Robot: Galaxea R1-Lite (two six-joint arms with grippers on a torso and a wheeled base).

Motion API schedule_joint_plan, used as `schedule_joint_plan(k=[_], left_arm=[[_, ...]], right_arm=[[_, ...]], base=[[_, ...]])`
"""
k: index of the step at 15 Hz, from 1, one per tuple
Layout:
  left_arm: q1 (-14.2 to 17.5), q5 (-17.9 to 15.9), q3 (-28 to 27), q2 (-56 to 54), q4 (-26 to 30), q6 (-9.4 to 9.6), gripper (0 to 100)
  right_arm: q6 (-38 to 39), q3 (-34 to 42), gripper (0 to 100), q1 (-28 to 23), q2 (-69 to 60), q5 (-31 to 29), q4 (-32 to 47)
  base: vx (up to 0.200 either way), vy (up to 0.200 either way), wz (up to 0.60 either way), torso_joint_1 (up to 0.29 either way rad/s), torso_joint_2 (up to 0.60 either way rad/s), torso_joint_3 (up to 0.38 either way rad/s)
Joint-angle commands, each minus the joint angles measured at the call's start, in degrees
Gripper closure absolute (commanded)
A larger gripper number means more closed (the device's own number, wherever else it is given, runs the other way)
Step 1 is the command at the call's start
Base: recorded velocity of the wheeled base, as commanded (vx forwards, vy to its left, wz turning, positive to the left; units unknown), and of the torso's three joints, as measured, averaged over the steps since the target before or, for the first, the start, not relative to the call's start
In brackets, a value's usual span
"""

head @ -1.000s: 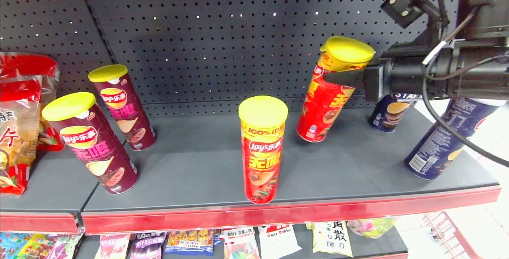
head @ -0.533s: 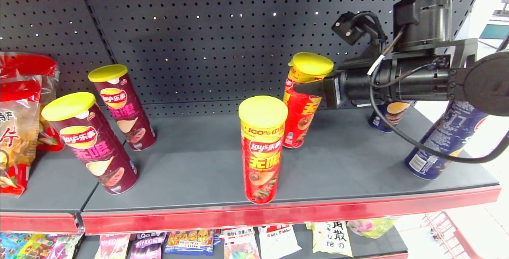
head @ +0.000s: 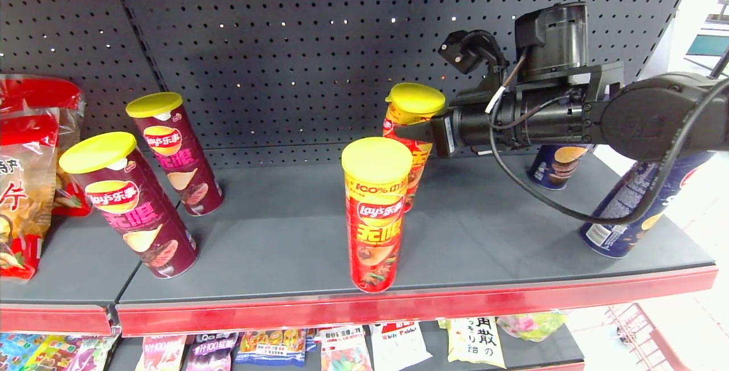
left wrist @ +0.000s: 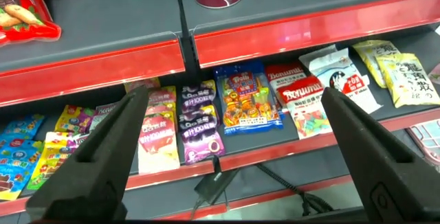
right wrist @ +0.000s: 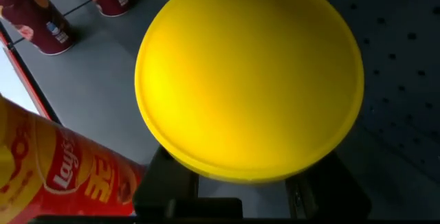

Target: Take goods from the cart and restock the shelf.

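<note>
Your grey shelf (head: 273, 240) ends in a red front lip (head: 398, 305). Far left, red snack bags (head: 28, 171) crowd the end. Next stand two maroon cardboard chip tubes (head: 128, 206) (head: 173, 151) with yellow lids. Bare deck runs from them to a red yellow-lidded tube (head: 376, 214) upright at the lip. Just behind it is a second red tube (head: 416, 99), slightly tilted, its base hidden. The right end effector (head: 414, 129) is clamped on it just below the lid. Two dark blue tubes (head: 555, 166) (head: 632, 211) stand further right. The left end effector (left wrist: 234, 92) hangs spread wide, holding nothing, before candy packets (left wrist: 237, 104) one level down.
</note>
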Motion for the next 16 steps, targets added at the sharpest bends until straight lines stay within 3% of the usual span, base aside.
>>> schedule_joint_plan(k=[1, 16], left_arm=[[0.0, 0.1, 0.0, 0.1, 0.0, -0.12, 0], [0.0, 0.1, 0.4, 0.0, 0.0, -0.12, 0]], right_arm=[[-0.1, -1.0, 100, 0.9, 1.4, 0.0, 0.0], [-1.3, -0.5, 100, 2.4, 2.5, -0.2, 0.0]], base=[[0.000, 0.000, 0.00, 0.000, 0.00, 0.000], [0.000, 0.000, 0.00, 0.000, 0.00, 0.000]])
